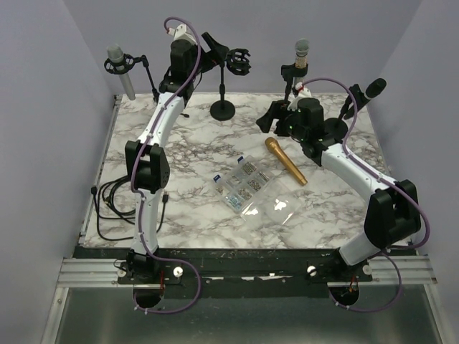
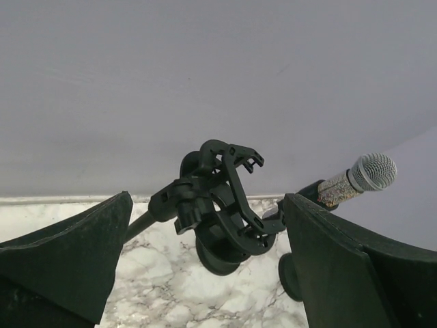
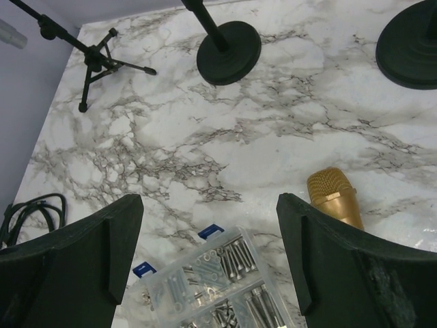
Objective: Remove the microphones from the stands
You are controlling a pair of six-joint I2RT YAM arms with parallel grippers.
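- The gold microphone point(image 1: 285, 160) lay flat on the marble tabletop point(image 1: 193, 143), out of any stand, just right of a clear box point(image 1: 242, 180).
- The round-based stand point(image 1: 223, 109) at the back stood with its clip point(image 2: 225, 205) empty.
- The left claw point(image 1: 214, 51) was spread wide beside that clip, gripping nothing.
- The right claw point(image 3: 208, 205) was also wide and empty, hanging above the tabletop near the gold microphone's head.
- The clear box held screws point(image 3: 235, 256) sorted into compartments.
- Only the left wrist view showed the empty clip close up, with a grey-headed microphone point(image 2: 365, 174) behind it.
- Only the right wrist view showed the screws plainly.
- The top and right wrist views took in the black cables point(image 1: 115, 197) along the left edge.
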